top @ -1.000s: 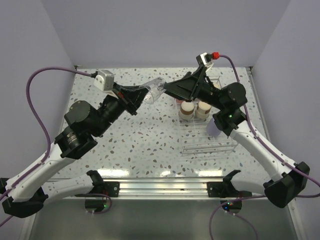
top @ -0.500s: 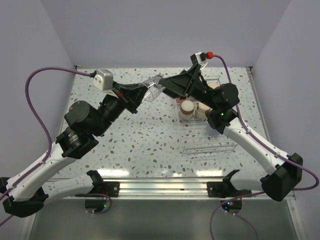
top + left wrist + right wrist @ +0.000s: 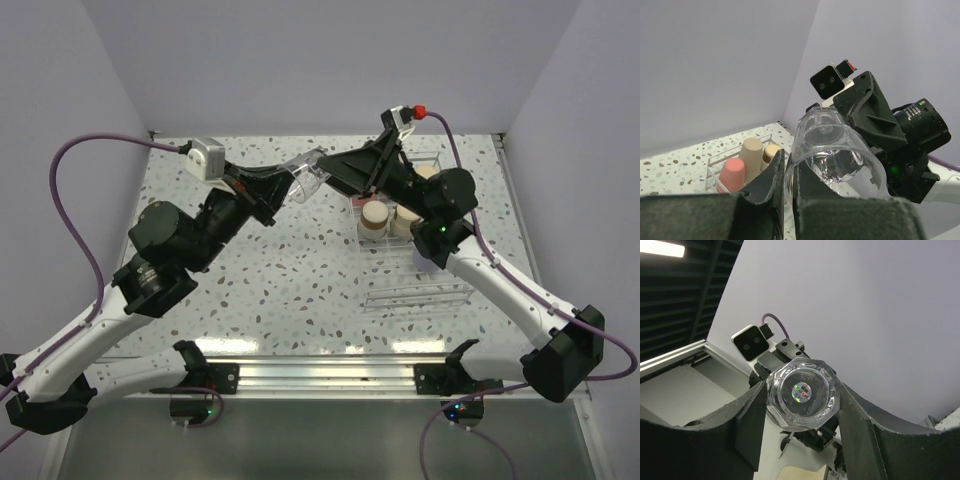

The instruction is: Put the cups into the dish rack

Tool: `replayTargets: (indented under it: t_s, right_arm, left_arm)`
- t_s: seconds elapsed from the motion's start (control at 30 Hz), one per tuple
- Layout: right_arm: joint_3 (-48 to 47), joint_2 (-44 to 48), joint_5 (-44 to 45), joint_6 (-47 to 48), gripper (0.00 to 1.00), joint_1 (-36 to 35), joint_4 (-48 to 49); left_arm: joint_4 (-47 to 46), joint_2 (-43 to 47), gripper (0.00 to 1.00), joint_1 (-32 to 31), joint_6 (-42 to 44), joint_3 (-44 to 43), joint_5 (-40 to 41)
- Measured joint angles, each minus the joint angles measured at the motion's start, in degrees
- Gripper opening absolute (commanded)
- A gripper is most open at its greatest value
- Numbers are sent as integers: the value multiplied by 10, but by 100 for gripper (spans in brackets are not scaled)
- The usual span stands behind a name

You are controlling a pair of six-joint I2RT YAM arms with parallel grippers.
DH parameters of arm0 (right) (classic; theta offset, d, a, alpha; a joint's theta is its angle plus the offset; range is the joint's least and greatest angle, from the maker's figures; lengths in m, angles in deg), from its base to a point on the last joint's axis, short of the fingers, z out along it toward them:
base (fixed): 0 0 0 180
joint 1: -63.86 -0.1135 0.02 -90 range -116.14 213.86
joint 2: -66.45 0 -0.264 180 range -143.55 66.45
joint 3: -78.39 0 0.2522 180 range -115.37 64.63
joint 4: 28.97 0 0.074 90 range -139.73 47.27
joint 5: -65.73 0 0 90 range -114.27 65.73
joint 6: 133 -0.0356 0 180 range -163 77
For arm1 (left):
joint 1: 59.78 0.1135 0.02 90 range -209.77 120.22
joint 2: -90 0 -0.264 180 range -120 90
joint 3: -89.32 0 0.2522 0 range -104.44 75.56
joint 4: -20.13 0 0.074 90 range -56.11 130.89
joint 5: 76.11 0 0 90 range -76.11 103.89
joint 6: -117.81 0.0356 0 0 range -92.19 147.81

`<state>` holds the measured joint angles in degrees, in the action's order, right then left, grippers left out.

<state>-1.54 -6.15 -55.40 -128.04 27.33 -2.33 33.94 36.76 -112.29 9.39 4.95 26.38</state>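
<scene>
A clear glass cup (image 3: 308,180) hangs in the air over the back of the table, between both arms. My left gripper (image 3: 290,183) is shut on its rim, one finger inside the mouth and one outside (image 3: 788,175). My right gripper (image 3: 326,177) has its fingers against both sides of the cup's octagonal base (image 3: 802,392). The dish rack (image 3: 420,298) lies at the right. Two beige cups (image 3: 375,218) stand upside down in its far end. In the left wrist view a pink cup (image 3: 731,172), a tall tan cup (image 3: 751,152) and a beige cup (image 3: 771,152) stand in the rack (image 3: 714,161).
The speckled table (image 3: 290,280) is walled by lavender panels at the back and both sides. The rack's near compartments (image 3: 415,285) hold nothing that I can see. The right arm's forearm (image 3: 500,290) crosses above the rack's right side.
My right gripper came in from the right and closed its fingers around the base of the clear cup. The left gripper lifted the cup a little and kept its grip on the rim.
</scene>
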Motion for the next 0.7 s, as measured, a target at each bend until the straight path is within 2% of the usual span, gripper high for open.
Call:
replayTargets:
  t_s: [0.03, 0.13, 0.17, 0.23, 0.27, 0.47, 0.57, 0.7]
  right_arm:
    - [2, 1, 2, 1, 0, 0, 0]
    - [11, 7, 8, 3, 0, 0, -1]
    - [15, 10, 10, 7, 0, 0, -3]
    - [20, 18, 15, 22, 0, -1, -7]
    - [21, 21, 17, 30, 0, -1, -13]
    - [20, 49, 21, 88, 0, -1, -66]
    - [12, 65, 28, 132, 0, -1, -116]
    - [-16, 89, 49, 209, 0, 2, -217]
  left_arm:
    - [2, -1, 1, 0, 0, -1, 2]
    - [16, -5, 18, 0, -1, -7, 6]
    - [22, -6, 31, 0, -2, -9, 8]
    - [37, -8, 41, 0, -2, -11, 15]
    - [44, -8, 50, 0, -4, -11, 19]
    - [87, -1, 81, 0, -8, -12, 40]
    - [110, 3, 87, 0, -11, -12, 50]
    - [140, 15, 90, 0, -11, -12, 70]
